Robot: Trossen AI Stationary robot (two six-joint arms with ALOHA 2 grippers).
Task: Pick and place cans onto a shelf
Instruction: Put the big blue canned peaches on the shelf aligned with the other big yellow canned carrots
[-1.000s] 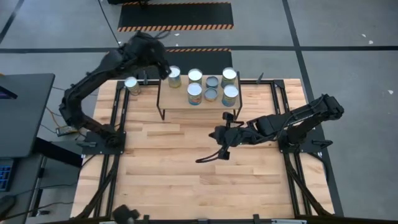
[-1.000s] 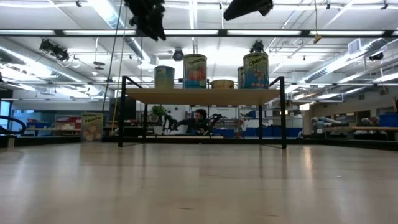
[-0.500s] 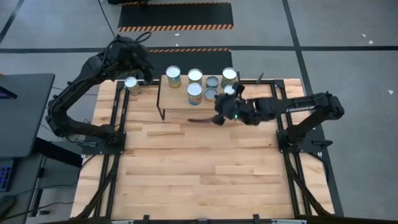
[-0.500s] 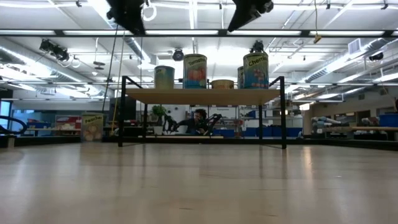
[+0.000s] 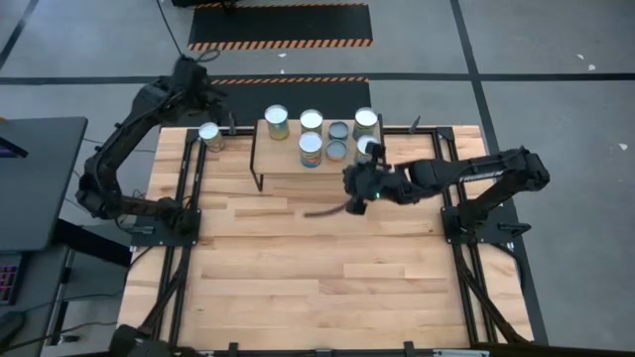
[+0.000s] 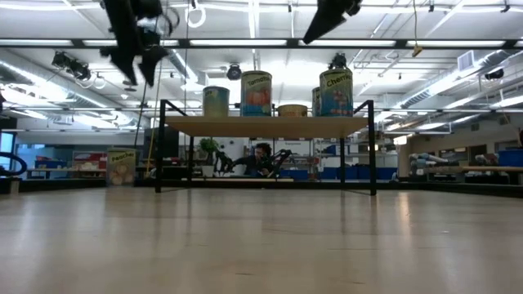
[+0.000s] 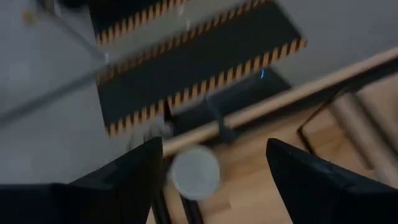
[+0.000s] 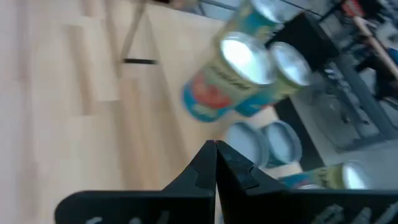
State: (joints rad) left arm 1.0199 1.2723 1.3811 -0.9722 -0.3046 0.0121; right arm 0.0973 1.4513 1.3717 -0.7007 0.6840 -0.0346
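Silver-topped lone can (image 7: 194, 172) between the left fingers (image 7: 127, 180) (spread apart), right fingers (image 8: 214, 163) pressed together near shelf (image 5: 288, 164).

The left gripper (image 5: 203, 96) has swung away from the shelf (image 5: 288, 164). A second ago it hung over the back-left can on the shelf (image 5: 277, 122); now it sits out past the table's far-left corner, above the lone can (image 5: 210, 136) standing off the shelf, fingers (image 7: 124, 180) spread wide. In the low view it has dropped lower and further left. The right gripper (image 5: 350, 201) has come up from mid-table to the shelf's front-right edge, fingers (image 8: 214, 165) pressed together, and has slipped slightly back toward the table since half a second ago.
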